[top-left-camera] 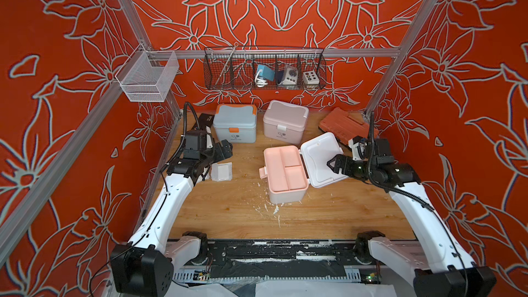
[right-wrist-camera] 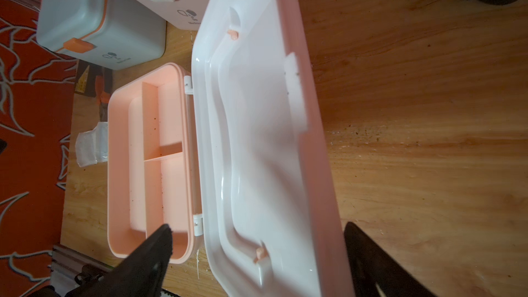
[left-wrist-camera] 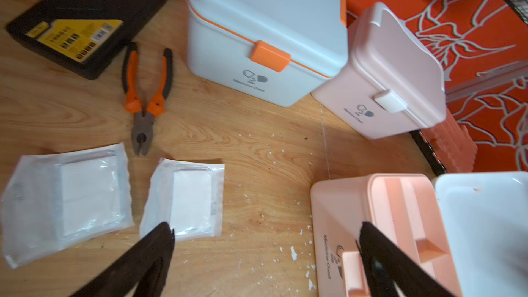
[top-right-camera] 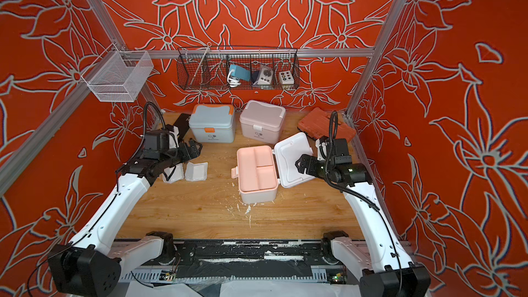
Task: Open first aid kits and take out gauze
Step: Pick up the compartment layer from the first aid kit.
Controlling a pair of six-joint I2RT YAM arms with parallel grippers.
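Observation:
The white and peach first aid kit (top-left-camera: 285, 192) stands in the middle of the table. Its white lid (top-left-camera: 320, 150) is thrown back to the right, and its peach tray (right-wrist-camera: 148, 167) shows nothing in its compartments. The blue-grey kit (top-left-camera: 235, 127) and the pale pink kit (top-left-camera: 284, 122) stand latched at the back. Two gauze packets (left-wrist-camera: 65, 201) (left-wrist-camera: 185, 198) lie flat on the wood at the left. My left gripper (left-wrist-camera: 265, 227) hangs open well above and beside them, holding nothing. My right gripper (right-wrist-camera: 258, 227) is open over the near end of the lid (right-wrist-camera: 257, 138).
Orange-handled pliers (left-wrist-camera: 145, 95) and a flat black case with a yellow label (left-wrist-camera: 94, 15) lie at the back left. An orange-red ribbed tool case (top-left-camera: 347, 128) sits at the back right. A wire basket (top-left-camera: 264, 68) and a white mesh basket (top-left-camera: 148, 77) hang on the frame.

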